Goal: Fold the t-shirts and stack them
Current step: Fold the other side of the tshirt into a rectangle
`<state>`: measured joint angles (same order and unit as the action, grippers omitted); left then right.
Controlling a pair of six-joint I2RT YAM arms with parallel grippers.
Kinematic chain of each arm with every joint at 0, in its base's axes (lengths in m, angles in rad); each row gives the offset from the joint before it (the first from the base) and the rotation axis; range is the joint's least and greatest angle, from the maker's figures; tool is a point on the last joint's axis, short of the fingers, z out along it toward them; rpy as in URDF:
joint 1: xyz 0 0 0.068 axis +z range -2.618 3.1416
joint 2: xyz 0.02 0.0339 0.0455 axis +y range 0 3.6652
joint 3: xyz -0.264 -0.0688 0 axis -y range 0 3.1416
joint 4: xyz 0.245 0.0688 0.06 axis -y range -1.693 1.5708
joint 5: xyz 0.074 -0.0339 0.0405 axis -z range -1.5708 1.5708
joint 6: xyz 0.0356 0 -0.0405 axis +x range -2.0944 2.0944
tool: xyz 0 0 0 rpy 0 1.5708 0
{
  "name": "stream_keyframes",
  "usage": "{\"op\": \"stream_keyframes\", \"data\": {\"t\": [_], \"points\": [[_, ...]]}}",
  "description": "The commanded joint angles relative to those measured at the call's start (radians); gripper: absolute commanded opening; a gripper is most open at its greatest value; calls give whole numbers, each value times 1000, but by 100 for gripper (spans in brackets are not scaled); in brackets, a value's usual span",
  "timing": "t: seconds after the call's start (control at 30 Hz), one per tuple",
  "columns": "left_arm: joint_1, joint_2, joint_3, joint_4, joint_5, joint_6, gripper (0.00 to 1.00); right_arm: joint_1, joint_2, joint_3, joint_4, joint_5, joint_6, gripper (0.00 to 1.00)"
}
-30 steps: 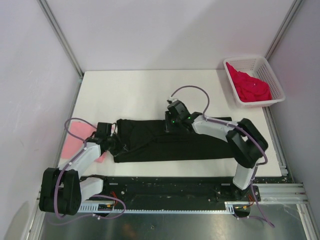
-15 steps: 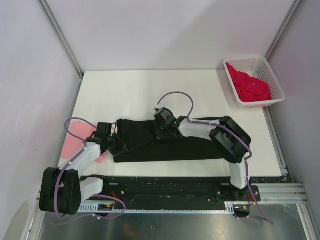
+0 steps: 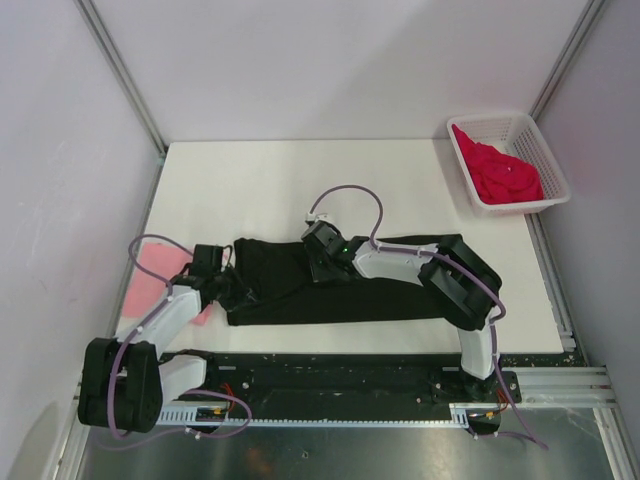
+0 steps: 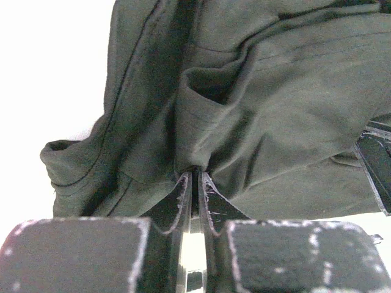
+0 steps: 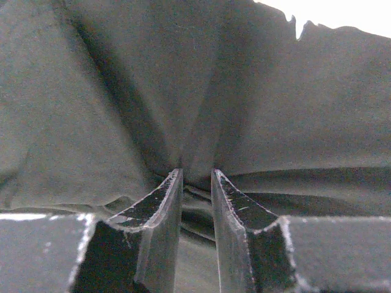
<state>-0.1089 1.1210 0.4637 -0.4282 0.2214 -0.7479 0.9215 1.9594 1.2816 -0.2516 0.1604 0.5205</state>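
The black t-shirt (image 3: 385, 295) lies as a long folded band across the near part of the table. My left gripper (image 3: 224, 287) is at its left end. In the left wrist view its jaws (image 4: 195, 175) stand almost together, with a pinch of the dark cloth (image 4: 275, 91) at the tips. My right gripper (image 3: 318, 264) sits on the shirt's upper edge left of centre, part open over the cloth (image 5: 122, 91) that puckers between its tips (image 5: 197, 175). The light pink t-shirt (image 3: 158, 266) lies at the table's left edge, partly under my left arm. The red t-shirt (image 3: 505, 175) is bunched in the basket.
A white lattice basket (image 3: 551, 162) stands at the back right corner. The white table (image 3: 280, 190) extends behind the black shirt. Metal frame posts and grey walls close in both sides, and the arms' base rail runs along the near edge.
My right gripper has travelled left along the black shirt, coming down onto the cloth. The left arm has stayed put, its jaws easing slightly apart.
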Motion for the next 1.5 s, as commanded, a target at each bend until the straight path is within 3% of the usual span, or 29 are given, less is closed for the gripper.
{"op": "stream_keyframes", "data": {"t": [0.0, 0.2, 0.33, 0.73, 1.2, 1.47], "points": [[7, -62, 46, 23, 23, 38, 15, -17, -73, 38, 16, 3, -12, 31], [7, -163, 118, -20, 11, 69, 32, -66, -72, 68, 95, -68, -23, 38], [7, -172, 141, -30, -24, 76, 38, -72, -11, 149, 131, -129, -49, 41], [7, 0, 193, 4, -151, 79, 38, -13, 252, 502, -12, -121, -116, 43], [7, 157, 206, 18, -250, 64, 35, -10, 252, 493, -38, -100, -125, 43], [6, 149, 204, 19, -295, 44, 33, -19, 246, 485, -37, -96, -140, 45]]}}
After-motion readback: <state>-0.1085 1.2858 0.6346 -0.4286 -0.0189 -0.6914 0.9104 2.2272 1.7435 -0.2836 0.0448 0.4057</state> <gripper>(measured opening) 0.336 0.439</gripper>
